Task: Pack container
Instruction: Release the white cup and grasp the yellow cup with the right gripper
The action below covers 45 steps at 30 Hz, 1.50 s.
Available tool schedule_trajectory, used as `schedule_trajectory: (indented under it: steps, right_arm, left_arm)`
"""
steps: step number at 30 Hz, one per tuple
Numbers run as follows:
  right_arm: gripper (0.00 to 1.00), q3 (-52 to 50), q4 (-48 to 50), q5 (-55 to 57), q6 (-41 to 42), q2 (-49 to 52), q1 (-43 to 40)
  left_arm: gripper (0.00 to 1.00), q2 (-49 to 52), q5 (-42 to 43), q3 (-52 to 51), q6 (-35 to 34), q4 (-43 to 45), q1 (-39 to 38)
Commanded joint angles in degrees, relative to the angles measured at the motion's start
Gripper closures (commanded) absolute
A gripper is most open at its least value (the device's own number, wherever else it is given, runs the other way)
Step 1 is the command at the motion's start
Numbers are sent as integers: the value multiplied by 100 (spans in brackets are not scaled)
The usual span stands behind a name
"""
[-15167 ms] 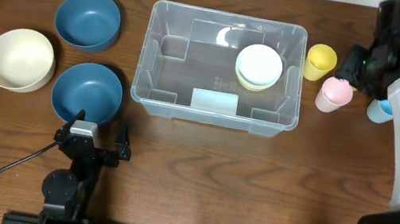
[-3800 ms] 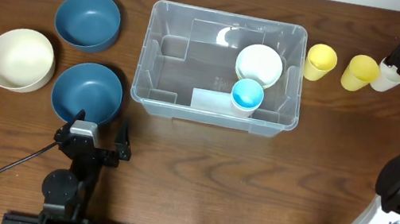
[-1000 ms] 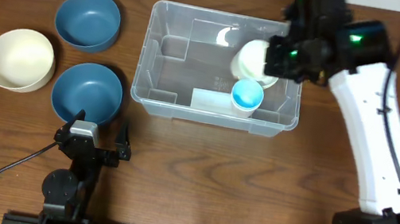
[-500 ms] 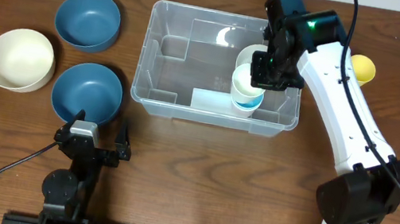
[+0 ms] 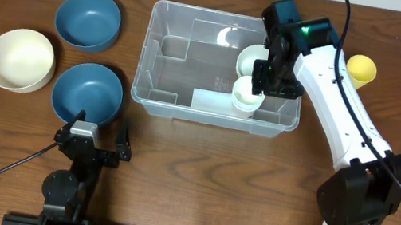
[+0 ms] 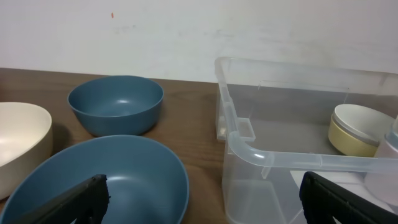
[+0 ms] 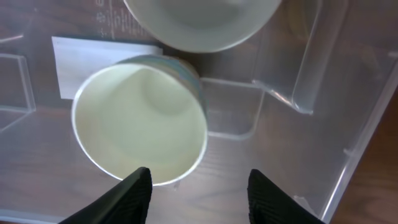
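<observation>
Since half a second ago the pale cup [image 5: 247,96] has dropped down into the blue cup, so from overhead the blue inside no longer shows; the right wrist view shows only a thin blue-green rim [image 7: 176,64] along the pale cup's upper edge. The right arm [image 5: 333,93] has hardly shifted and reaches over the right end of the container [image 5: 183,69].

The right gripper [image 7: 202,190] hangs just above the nested cups with its fingers [image 7: 138,190] set well apart, gripping nothing; the near side of the pale cup's rim lies under the left finger.

The container stands on the table [image 5: 198,177] at the middle of its far half, long side running left to right. Inside it, at the right end, a white bowl stacked in a yellow bowl [image 5: 252,54] sits just behind the cups, and a white label [image 5: 210,100] lies against the near wall, left of the cups.

Left of the container are two blue bowls [image 5: 88,20] [image 5: 87,93] and a cream bowl [image 5: 19,59], all upright. A yellow cup [image 5: 361,69] lies on the table to the right of the container, partly hidden by the arm.

The left gripper [image 5: 91,142] rests near the front edge, just in front of the nearer blue bowl, fingers spread wide and empty
</observation>
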Motion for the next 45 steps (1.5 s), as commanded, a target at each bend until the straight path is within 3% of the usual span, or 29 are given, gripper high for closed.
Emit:
schedule_trajectory:
  steps: [1, 7, 9, 22, 45]
  right_arm:
    - [48, 116, 39, 68, -50, -33, 20]
    - [48, 717, 35, 282, -133, -118, -398]
    - [44, 868, 57, 350, -133, -118, -656]
    - [39, 881, 1095, 107, -330, 247, -2688]
    - [43, 879, 1663, 116, -369, 1786, -3434]
  left_arm:
    - [2, -26, 63, -105, 55, -190, -17]
    - [2, -26, 63, -105, 55, -190, -17]
    - [2, -26, 63, -105, 55, -190, -17]
    - [2, -26, 63, -105, 55, -190, -17]
    - [2, -26, 63, -105, 52, -190, -17]
